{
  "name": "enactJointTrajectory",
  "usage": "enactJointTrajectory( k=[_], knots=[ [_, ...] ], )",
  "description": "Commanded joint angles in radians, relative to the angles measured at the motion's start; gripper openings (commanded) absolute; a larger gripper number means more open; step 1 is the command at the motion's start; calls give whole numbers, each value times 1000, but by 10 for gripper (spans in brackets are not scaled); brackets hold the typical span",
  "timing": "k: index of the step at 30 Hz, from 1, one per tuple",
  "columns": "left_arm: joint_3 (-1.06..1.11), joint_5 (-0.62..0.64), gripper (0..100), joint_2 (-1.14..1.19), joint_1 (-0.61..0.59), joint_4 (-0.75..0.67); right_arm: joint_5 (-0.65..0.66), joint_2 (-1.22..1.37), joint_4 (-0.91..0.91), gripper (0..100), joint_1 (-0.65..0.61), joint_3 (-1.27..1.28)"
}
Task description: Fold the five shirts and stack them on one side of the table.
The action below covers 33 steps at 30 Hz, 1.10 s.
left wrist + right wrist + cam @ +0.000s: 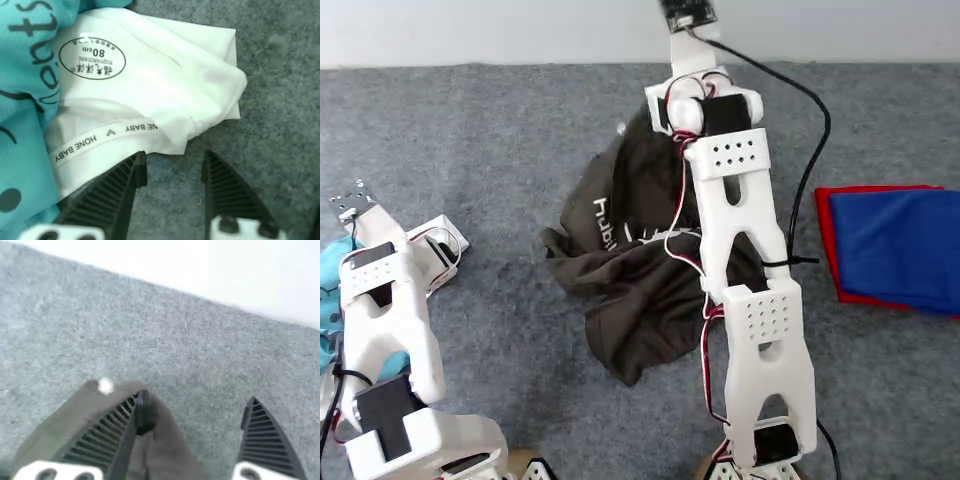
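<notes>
Shirt in white [150, 85] by the parted left hand [173, 156] — overhead, dark shirt [630, 300]

My gripper [197, 407] hangs with jaws spread wide over the grey felt table [165, 335]. One finger [120, 430] hovers above the bunched edge of a dark shirt [70, 420], which bears a small white speck [105, 385]. Past the table's far edge stands a white wall [240, 270].
</notes>
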Motion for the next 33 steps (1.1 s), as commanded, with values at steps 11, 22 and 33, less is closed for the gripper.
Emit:
enactJointTrajectory(
  k=[11,22,33],
  knots=[
    [-8,6,181,-8,0,-12,117,-64,286,243,-91,-87],
    [-8,6,181,-6,0,-12,272,111,464,194,-269,-80],
    [-10,6,181,-6,-2,-12,270,180,466,86,-295,-80]
  ],
)
